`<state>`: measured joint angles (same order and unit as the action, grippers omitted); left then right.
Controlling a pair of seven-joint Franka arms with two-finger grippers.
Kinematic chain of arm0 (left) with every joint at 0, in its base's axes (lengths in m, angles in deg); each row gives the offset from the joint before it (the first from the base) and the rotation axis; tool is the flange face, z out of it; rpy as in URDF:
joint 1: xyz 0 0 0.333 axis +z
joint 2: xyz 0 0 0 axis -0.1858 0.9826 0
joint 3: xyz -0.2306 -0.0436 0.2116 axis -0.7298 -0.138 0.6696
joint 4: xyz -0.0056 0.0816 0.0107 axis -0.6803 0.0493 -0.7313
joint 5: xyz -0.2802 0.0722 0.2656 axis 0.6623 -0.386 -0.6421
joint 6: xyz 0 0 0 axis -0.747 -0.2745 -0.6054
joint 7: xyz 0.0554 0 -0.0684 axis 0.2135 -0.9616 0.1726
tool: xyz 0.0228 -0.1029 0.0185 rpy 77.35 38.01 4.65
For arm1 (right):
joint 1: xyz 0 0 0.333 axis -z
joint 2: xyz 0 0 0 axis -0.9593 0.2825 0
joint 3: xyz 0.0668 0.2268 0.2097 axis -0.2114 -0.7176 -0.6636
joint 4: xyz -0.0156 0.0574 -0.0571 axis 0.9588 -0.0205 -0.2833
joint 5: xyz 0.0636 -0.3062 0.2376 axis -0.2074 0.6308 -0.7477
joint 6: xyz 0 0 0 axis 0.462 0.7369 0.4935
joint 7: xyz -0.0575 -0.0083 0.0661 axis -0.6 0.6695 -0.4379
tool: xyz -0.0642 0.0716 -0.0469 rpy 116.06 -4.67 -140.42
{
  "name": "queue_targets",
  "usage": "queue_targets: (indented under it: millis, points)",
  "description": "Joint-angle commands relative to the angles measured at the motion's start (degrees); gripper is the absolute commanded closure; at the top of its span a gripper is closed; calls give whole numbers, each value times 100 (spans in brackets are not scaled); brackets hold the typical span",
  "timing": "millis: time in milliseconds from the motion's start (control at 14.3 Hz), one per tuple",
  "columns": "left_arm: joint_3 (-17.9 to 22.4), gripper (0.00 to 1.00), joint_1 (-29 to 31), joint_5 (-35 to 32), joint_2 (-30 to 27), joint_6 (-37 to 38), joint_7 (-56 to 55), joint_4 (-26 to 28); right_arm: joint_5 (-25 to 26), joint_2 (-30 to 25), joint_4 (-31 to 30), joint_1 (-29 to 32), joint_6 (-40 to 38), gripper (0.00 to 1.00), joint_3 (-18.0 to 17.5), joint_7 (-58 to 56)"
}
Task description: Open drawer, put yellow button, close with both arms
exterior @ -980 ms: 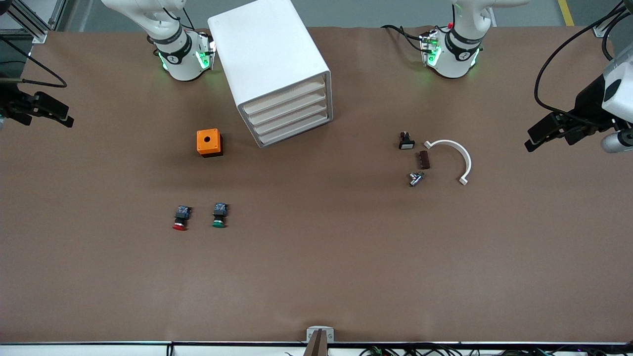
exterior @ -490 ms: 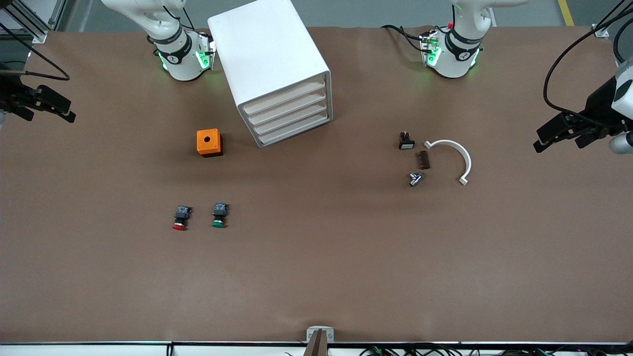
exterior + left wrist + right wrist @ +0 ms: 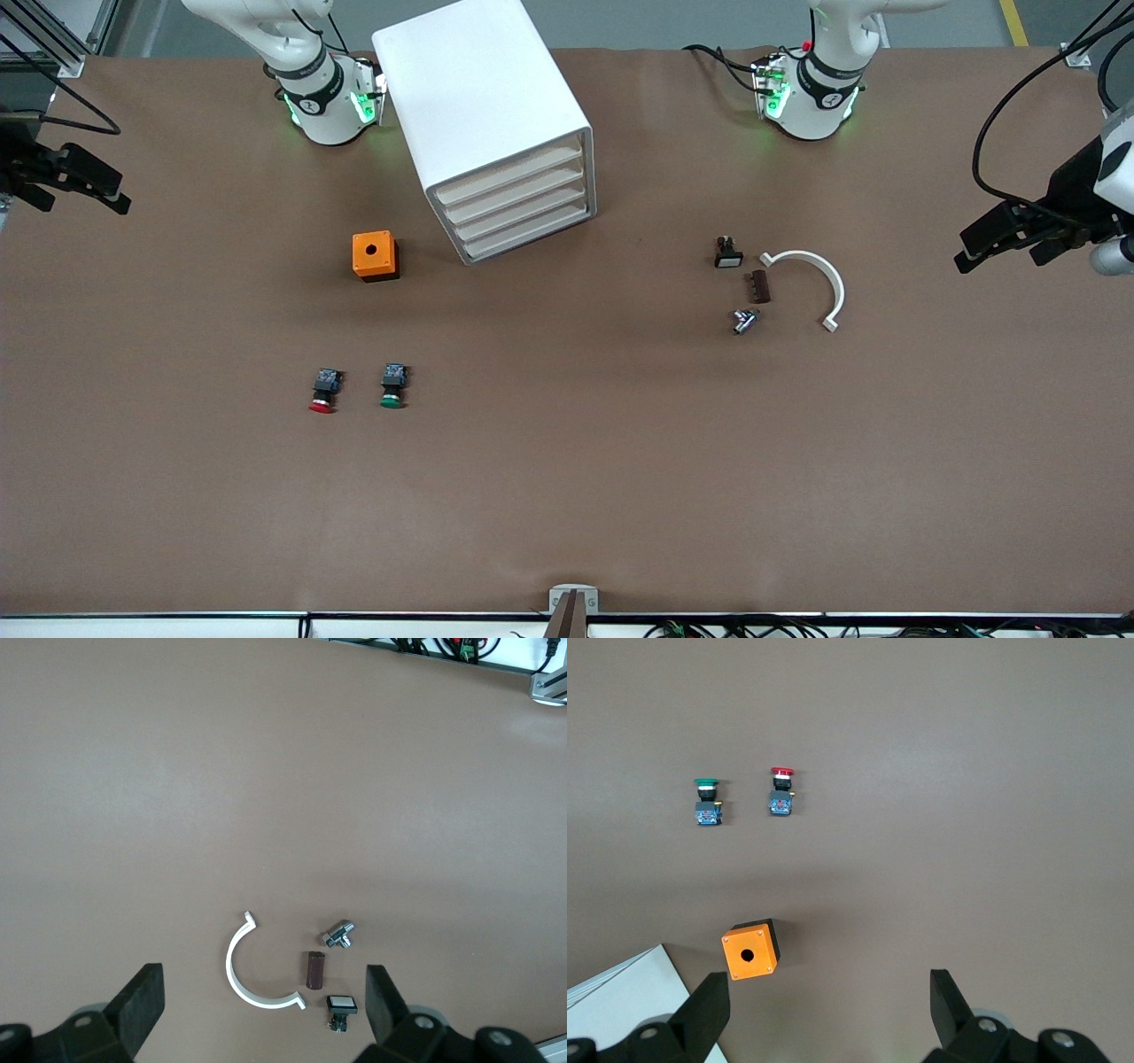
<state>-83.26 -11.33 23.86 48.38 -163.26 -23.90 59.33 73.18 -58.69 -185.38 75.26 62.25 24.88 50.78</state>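
The white cabinet point(image 3: 485, 115) stands on the brown counter point(image 3: 567, 496) between the two arm bases, nearer the right arm's base, and its top drawer point(image 3: 509, 176) sits flush with the three drawers below it, fully shut. Where the yellow button lies cannot be told from these views. An orange box point(image 3: 375, 255) with a round hole in its top rests just beside the cabinet, toward the right arm's end of the counter. Nearer the front camera than that box lie a red button point(image 3: 323, 391) and a green button point(image 3: 393, 385), side by side and a little apart, caps pointing toward the camera. Toward the left arm's end lie a small white-faced switch point(image 3: 727, 252), a dark brown block point(image 3: 758, 286), a small metal fitting point(image 3: 744, 320) and a white curved clip point(image 3: 813, 285), all close together. The right gripper point(image 3: 84, 182) hangs in the air over the counter's edge at the right arm's end, its fingers spread wide and holding nothing. The left gripper point(image 3: 1005, 235) hangs over the counter near the edge at the left arm's end, likewise spread wide and empty.
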Motion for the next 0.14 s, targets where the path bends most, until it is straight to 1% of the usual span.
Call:
queue_targets:
  millis: [0,70]
  points:
    - [-18,0,-9,-129,20,53,68,-106,-133,-248,-165,53,20,0,-8,12]
    - [-27,0,-9,-129,20,53,59,-106,-133,-256,-165,44,3,0,-8,12]
